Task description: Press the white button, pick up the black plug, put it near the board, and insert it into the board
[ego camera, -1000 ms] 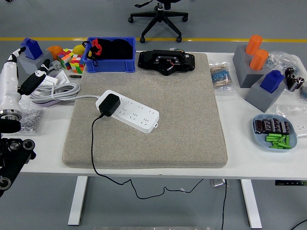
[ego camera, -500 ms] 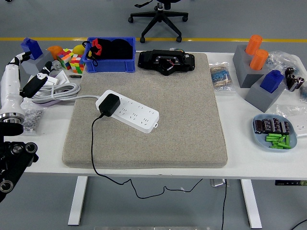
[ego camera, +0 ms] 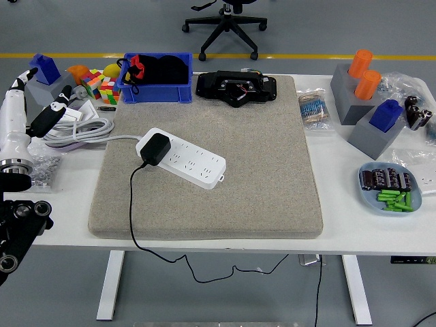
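Plug (ego camera: 155,148) was seated in the white board (ego camera: 182,158) at its left end, on the grey mat (ego camera: 259,170), with its black cord (ego camera: 133,204) running off the mat's near edge and down under the table (ego camera: 340,225). Neither had shifted over the last second, so insertion looked done, or else nothing had been unplugged yet; can't tell which from this alone. White button on the board was too small to make out.

Only change: left hand (ego camera: 37,105) at the far left edge had drifted further left and up, away from the board, fingers loosely spread and holding nothing. My read was a retreat after work, not an approach. Right hand was not in view.

Surroundings: coiled white cable (ego camera: 82,129) lay just left of the mat, between the left hand and the board. Blue bin (ego camera: 155,87) with black and red items sat behind the board, black device (ego camera: 236,88) beside it at the mat's far edge. Colourful cubes (ego camera: 101,87) sat left of the bin. Right side, well apart: grey blocks with orange cylinders (ego camera: 361,71), blue tray (ego camera: 388,189) of small green and dark parts. Nothing sat between the board and the mat's open area; the coiled cable was the only clutter on a left-hand reach path.
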You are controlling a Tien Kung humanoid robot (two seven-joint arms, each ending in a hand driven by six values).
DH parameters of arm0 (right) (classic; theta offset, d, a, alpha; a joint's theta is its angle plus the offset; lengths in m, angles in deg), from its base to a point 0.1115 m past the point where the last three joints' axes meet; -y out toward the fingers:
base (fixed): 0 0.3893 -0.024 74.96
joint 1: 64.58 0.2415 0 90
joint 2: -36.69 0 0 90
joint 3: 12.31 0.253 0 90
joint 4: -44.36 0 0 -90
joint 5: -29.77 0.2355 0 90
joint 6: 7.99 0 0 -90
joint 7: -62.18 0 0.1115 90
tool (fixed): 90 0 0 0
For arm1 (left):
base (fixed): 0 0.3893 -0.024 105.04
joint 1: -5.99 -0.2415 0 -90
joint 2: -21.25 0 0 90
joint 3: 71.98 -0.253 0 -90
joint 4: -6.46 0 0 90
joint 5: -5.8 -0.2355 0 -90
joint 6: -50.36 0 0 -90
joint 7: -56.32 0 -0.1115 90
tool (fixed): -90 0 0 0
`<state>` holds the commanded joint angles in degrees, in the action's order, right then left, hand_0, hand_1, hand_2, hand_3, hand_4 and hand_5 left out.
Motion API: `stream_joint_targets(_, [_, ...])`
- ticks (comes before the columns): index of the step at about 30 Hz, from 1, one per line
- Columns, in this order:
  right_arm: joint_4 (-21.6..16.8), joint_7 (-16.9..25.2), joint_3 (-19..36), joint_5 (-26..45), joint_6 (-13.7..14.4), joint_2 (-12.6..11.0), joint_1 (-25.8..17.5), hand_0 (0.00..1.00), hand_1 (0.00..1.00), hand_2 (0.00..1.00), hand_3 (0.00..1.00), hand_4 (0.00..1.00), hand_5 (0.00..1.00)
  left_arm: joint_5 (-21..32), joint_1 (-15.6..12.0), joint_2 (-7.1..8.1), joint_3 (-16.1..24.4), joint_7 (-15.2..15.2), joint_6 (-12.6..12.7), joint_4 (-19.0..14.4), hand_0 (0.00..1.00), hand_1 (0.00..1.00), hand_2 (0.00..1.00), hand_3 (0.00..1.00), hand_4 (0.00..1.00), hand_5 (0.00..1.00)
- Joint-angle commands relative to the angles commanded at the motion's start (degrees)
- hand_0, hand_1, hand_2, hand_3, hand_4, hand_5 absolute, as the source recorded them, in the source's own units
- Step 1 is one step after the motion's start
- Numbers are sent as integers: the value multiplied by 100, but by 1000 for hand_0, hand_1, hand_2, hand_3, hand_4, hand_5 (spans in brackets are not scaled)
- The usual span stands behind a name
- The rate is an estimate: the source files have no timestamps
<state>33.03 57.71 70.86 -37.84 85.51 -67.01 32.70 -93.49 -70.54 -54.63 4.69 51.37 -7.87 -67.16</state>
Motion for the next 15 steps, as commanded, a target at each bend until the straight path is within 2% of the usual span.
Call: stream_joint_targets(15, [4, 2, 55, -26, -3, 13, 5, 624, 597, 588, 582, 651, 393, 5, -16, -2, 20, -25, -10, -8, 998, 960, 932, 887, 843, 702])
